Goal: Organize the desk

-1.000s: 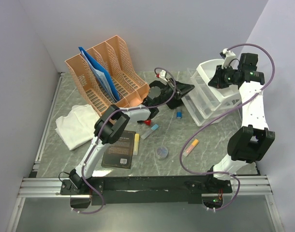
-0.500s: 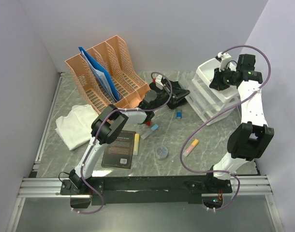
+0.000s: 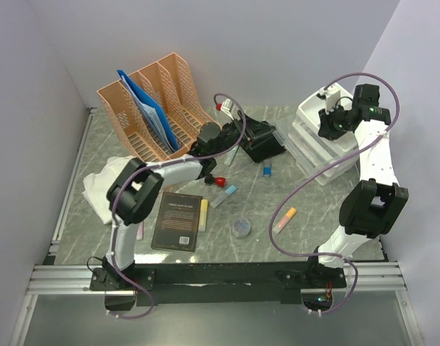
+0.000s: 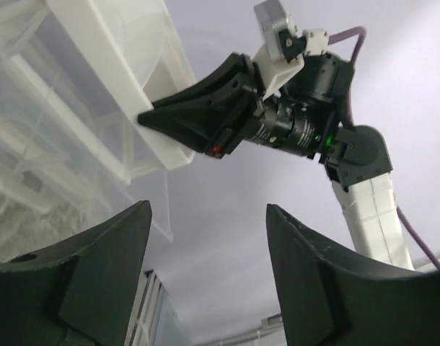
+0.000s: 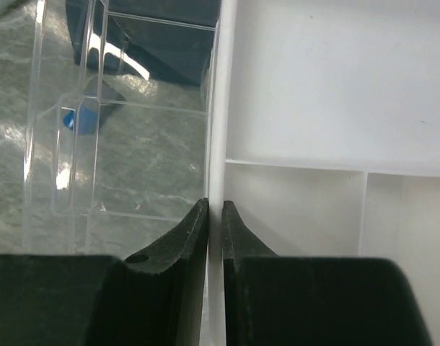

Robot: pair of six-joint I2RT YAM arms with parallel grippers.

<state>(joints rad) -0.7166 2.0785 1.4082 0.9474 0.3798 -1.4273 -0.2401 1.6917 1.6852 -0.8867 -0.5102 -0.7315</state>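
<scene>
The desk [image 3: 278, 194] is grey-green marble with loose items scattered on it. At its back right stands a white and clear drawer unit [image 3: 311, 146]. My right gripper [image 3: 328, 121] is at the unit's top tray. In the right wrist view that gripper [image 5: 214, 207] is shut on the tray's thin white wall [image 5: 215, 108], one finger on each side. My left gripper [image 3: 267, 141] hovers just left of the unit. Seen from the left wrist, it [image 4: 205, 210] stands open and empty, facing the drawer unit [image 4: 97, 72].
An orange file holder [image 3: 159, 104] with a blue folder [image 3: 144, 108] stands at the back left. A white cloth [image 3: 108, 184], black book [image 3: 178, 221], yellow marker [image 3: 203, 215], orange marker [image 3: 283, 220], blue cap [image 3: 267, 171], red-tipped piece [image 3: 218, 180] and round lid [image 3: 241, 228] lie around.
My left gripper has opened and drawn back to the left. The drawer unit, spread out and tilted before, now stands gathered and more upright at the back right, with the right gripper still at its top.
</scene>
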